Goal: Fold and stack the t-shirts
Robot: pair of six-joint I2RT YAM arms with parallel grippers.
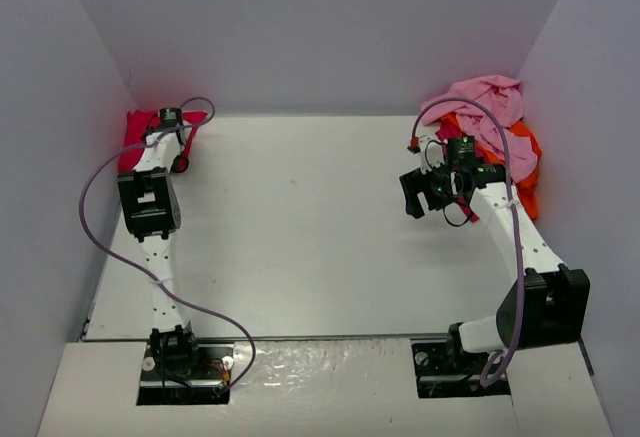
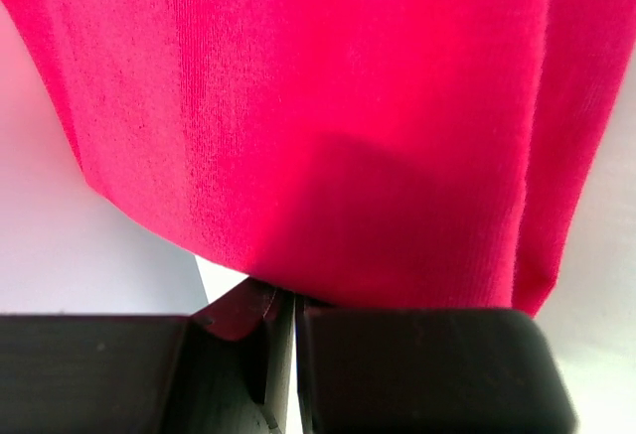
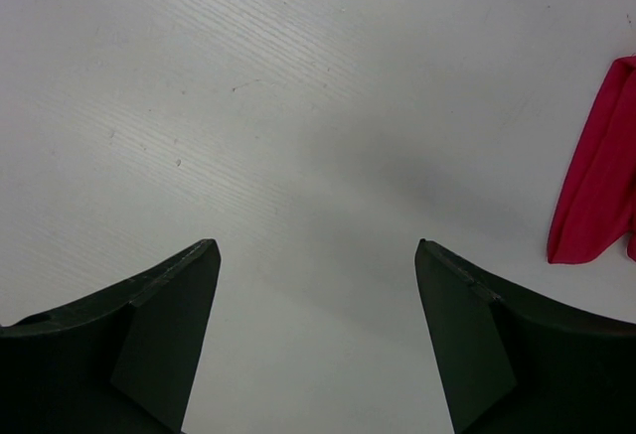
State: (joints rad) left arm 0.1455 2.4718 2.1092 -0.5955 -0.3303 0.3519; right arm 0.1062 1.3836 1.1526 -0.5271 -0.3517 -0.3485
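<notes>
The crimson-red t-shirt (image 1: 135,135) lies folded in the far left corner of the table. It fills most of the left wrist view (image 2: 328,106). My left gripper (image 1: 160,125) reaches into that corner; its jaws (image 2: 295,300) are closed together at the shirt's lower edge and nip the cloth. My right gripper (image 1: 425,192) is open and empty, hovering over bare table (image 3: 316,245), right of centre. A strip of another red shirt shows at the right edge of the right wrist view (image 3: 596,186). A light pink t-shirt (image 1: 490,102) lies crumpled on an orange t-shirt (image 1: 525,172) at the far right. I cannot make out a dark magenta shirt.
Grey walls (image 1: 330,27) close the table in on the left, back and right. The white tabletop (image 1: 300,227) spreads between the two arms. A purple cable (image 1: 95,182) loops off the left arm; another loops over the right arm by the pile.
</notes>
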